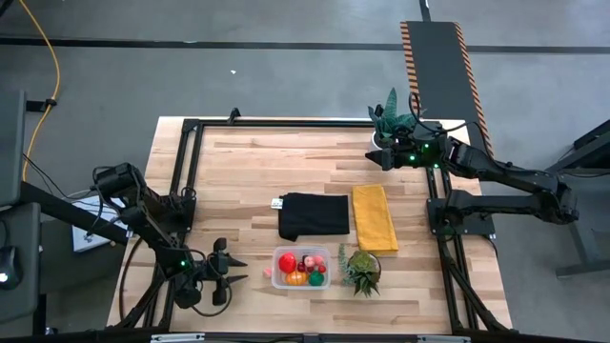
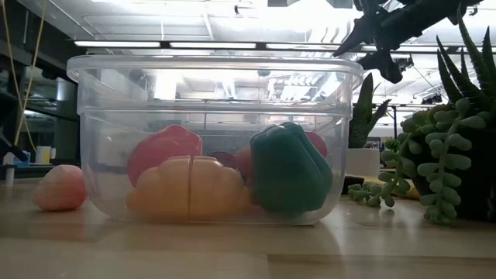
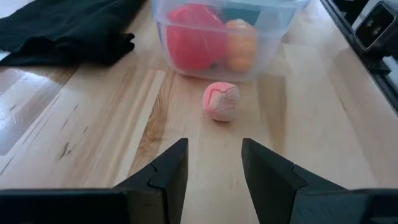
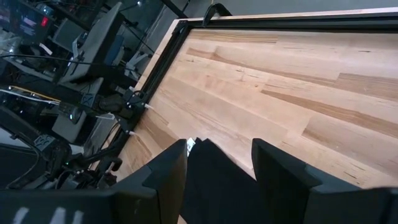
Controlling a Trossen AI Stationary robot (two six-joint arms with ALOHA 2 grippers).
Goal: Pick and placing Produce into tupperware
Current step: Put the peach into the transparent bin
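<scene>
The clear tupperware point(image 1: 302, 268) stands near the table's front edge. It holds a red piece point(image 3: 193, 37), an orange one point(image 3: 241, 45) and a green one point(image 2: 291, 167). A small pink berry point(image 3: 221, 101) lies on the wood just left of the tub, also visible in the high view point(image 1: 268, 272). My left gripper point(image 3: 214, 162) is open, low over the table and a little left of the berry point(image 2: 60, 187), pointing at it without touching. My right gripper point(image 1: 377, 157) hangs open, high over the far right of the table.
A black cloth point(image 1: 313, 215) and a yellow cloth point(image 1: 374, 217) lie flat mid-table behind the tub. A spiky potted plant point(image 1: 362, 271) stands right of the tub, and another plant point(image 1: 391, 116) is at the far right. A black frame point(image 1: 186, 162) borders the table.
</scene>
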